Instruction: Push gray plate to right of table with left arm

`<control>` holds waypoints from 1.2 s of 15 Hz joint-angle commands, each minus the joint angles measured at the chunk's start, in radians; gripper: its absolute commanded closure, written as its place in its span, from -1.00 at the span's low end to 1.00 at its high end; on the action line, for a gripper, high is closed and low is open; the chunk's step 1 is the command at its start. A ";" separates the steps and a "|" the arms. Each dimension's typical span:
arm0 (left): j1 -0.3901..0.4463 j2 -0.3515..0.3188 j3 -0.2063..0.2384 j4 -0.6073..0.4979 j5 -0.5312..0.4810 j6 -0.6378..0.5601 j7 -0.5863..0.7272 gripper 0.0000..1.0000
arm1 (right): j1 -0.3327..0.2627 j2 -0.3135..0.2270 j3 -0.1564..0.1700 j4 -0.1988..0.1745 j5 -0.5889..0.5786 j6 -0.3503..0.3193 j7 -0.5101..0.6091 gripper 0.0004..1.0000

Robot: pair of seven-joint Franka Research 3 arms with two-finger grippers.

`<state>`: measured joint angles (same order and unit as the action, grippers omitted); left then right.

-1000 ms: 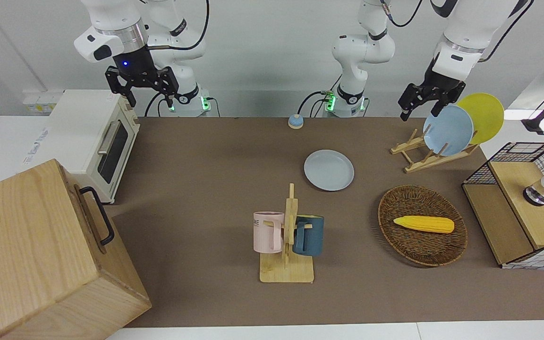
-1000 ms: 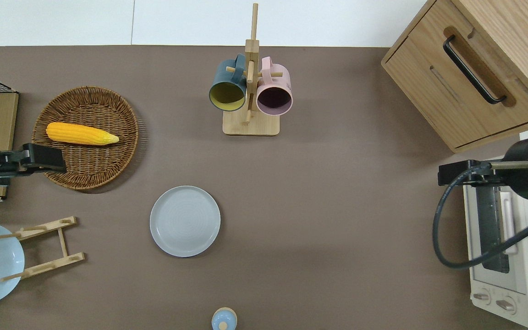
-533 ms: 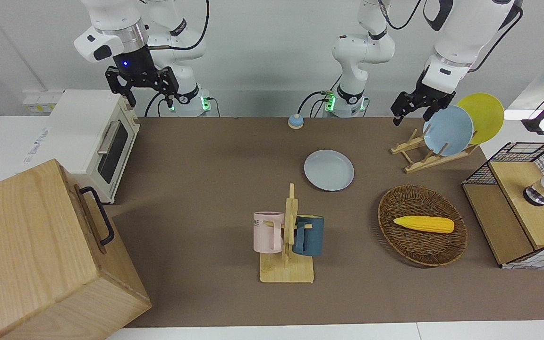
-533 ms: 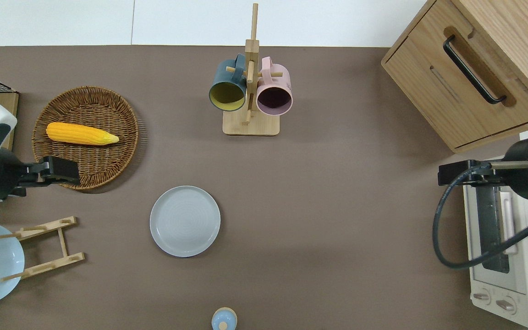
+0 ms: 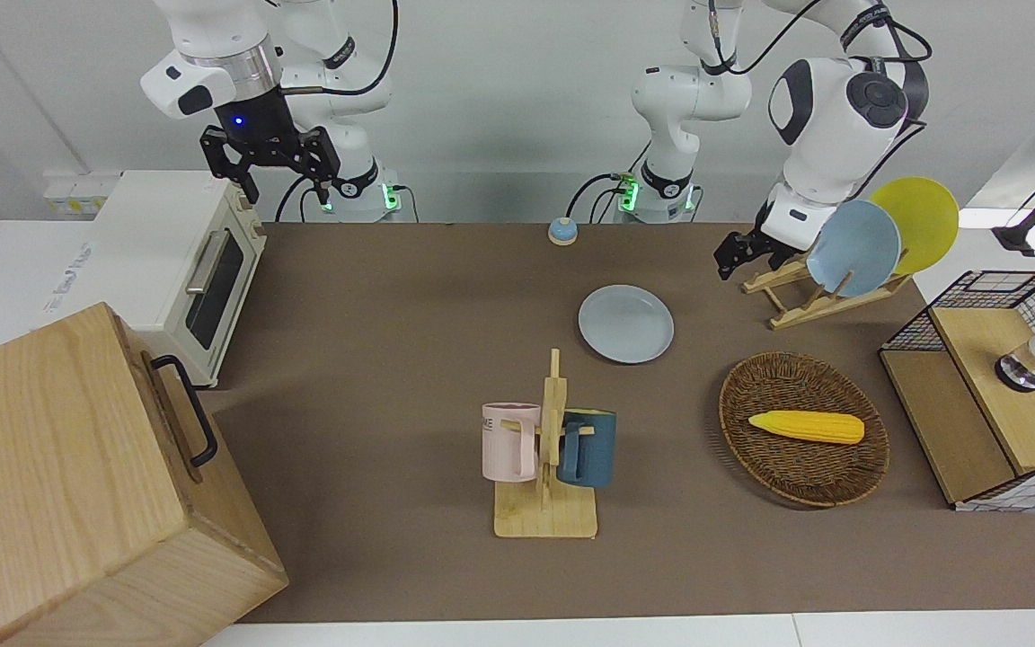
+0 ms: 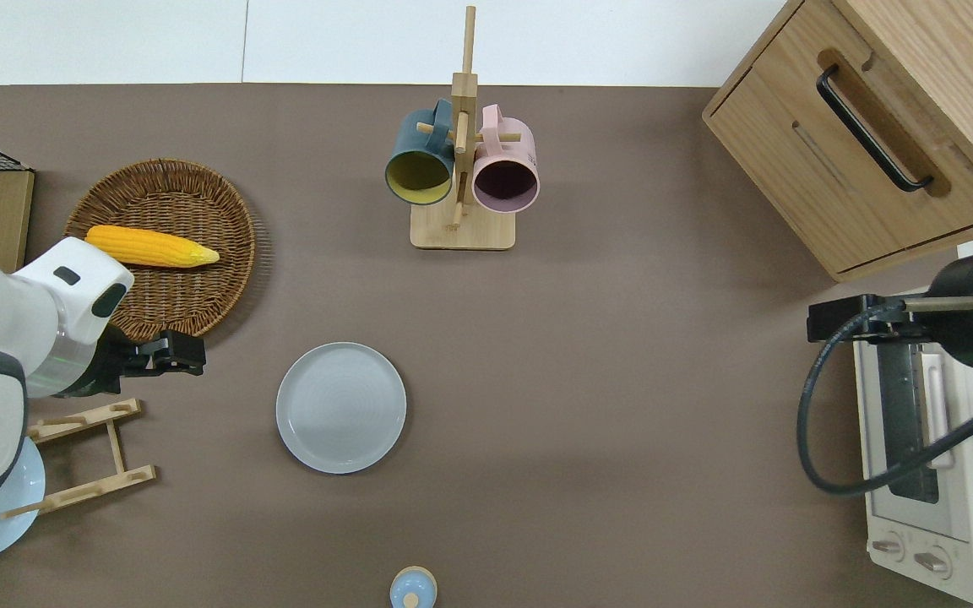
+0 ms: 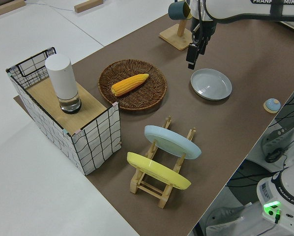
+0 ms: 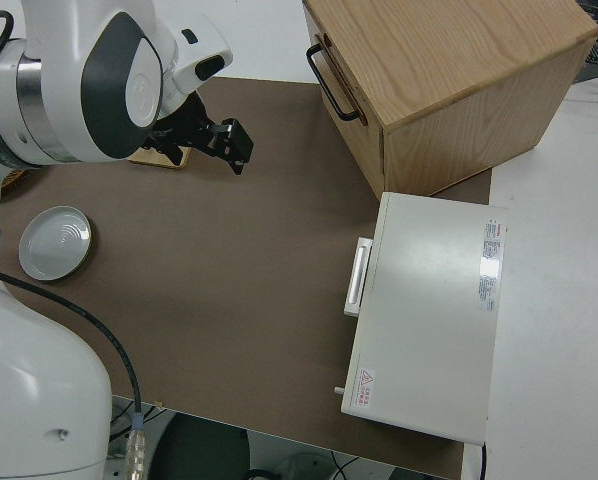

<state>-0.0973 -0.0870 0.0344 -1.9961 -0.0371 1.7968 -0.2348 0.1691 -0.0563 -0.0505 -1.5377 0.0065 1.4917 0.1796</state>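
Overhead view: the gray plate point(image 6: 341, 407) lies flat mid-surface point(image 6: 622, 355), the left hand point(image 6: 172, 355) up beside it, empty; how far open, unclear. Likely rigid, light and slick; push its low rim.

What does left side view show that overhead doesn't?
Only the left side view: a yellow plate in the dish rack and a white cylinder on the wire-sided box. Only the overhead: the toaster oven and wooden cabinet. Both: the gray plate, the left gripper near it, the corn in its basket.
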 commanded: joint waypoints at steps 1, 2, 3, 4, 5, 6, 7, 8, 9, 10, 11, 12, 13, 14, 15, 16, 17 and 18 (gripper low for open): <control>0.016 -0.054 -0.046 -0.125 -0.032 0.079 -0.044 -0.99 | 0.006 0.006 -0.005 0.010 0.000 -0.011 -0.002 -0.99; 0.018 -0.054 -0.060 -0.154 -0.032 0.111 -0.053 -0.99 | 0.006 0.006 -0.005 0.010 0.000 -0.011 -0.002 -0.99; 0.018 -0.053 -0.062 -0.183 -0.033 0.131 -0.054 -0.98 | 0.006 0.006 -0.005 0.010 0.000 -0.011 -0.002 -0.99; 0.018 -0.053 -0.063 -0.214 -0.037 0.166 -0.054 -0.99 | 0.006 0.006 -0.005 0.010 0.000 -0.011 -0.002 -0.99; 0.018 -0.053 -0.070 -0.263 -0.044 0.215 -0.055 -0.98 | 0.006 0.006 -0.005 0.010 0.000 -0.011 -0.002 -0.99; 0.018 -0.047 -0.082 -0.282 -0.050 0.242 -0.057 -0.98 | 0.006 0.004 -0.005 0.010 0.000 -0.011 -0.002 -0.99; 0.018 -0.033 -0.085 -0.292 -0.052 0.262 -0.057 -0.98 | 0.006 0.006 -0.005 0.010 0.000 -0.011 -0.002 -0.99; 0.018 -0.024 -0.086 -0.317 -0.058 0.292 -0.057 -0.98 | 0.006 0.006 -0.005 0.010 0.000 -0.011 -0.002 -0.99; 0.018 -0.019 -0.087 -0.366 -0.072 0.358 -0.057 -0.99 | 0.006 0.006 -0.005 0.010 0.000 -0.011 -0.002 -0.99; 0.018 -0.019 -0.088 -0.395 -0.073 0.392 -0.058 -0.98 | 0.006 0.006 -0.005 0.010 0.000 -0.011 -0.002 -0.99; 0.018 -0.019 -0.094 -0.412 -0.073 0.410 -0.060 -0.98 | 0.006 0.006 -0.005 0.010 0.000 -0.011 -0.002 -0.99; 0.019 -0.017 -0.103 -0.418 -0.081 0.414 -0.066 -0.98 | 0.006 0.006 -0.005 0.010 0.000 -0.011 -0.002 -0.99; 0.018 -0.007 -0.112 -0.418 -0.102 0.417 -0.078 -0.98 | 0.006 0.004 -0.005 0.010 0.000 -0.011 -0.002 -0.99; 0.016 0.003 -0.128 -0.423 -0.119 0.440 -0.081 -0.98 | 0.006 0.004 -0.005 0.010 0.000 -0.011 -0.002 -0.99; 0.016 0.012 -0.142 -0.438 -0.124 0.466 -0.092 -0.98 | 0.006 0.006 -0.005 0.010 0.000 -0.011 -0.002 -0.99; 0.016 0.015 -0.148 -0.441 -0.124 0.472 -0.107 -0.98 | 0.006 0.006 -0.005 0.010 0.000 -0.011 -0.002 -0.99; 0.016 0.018 -0.154 -0.441 -0.124 0.474 -0.119 -0.97 | 0.006 0.006 -0.005 0.010 0.000 -0.011 -0.002 -0.99; 0.016 0.021 -0.157 -0.444 -0.124 0.475 -0.123 -0.95 | 0.006 0.006 -0.005 0.010 0.000 -0.011 -0.002 -0.99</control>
<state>-0.0955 -0.0734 -0.0976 -2.4148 -0.1459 2.2318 -0.3287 0.1691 -0.0563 -0.0505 -1.5377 0.0065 1.4917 0.1797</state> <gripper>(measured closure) 0.009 0.004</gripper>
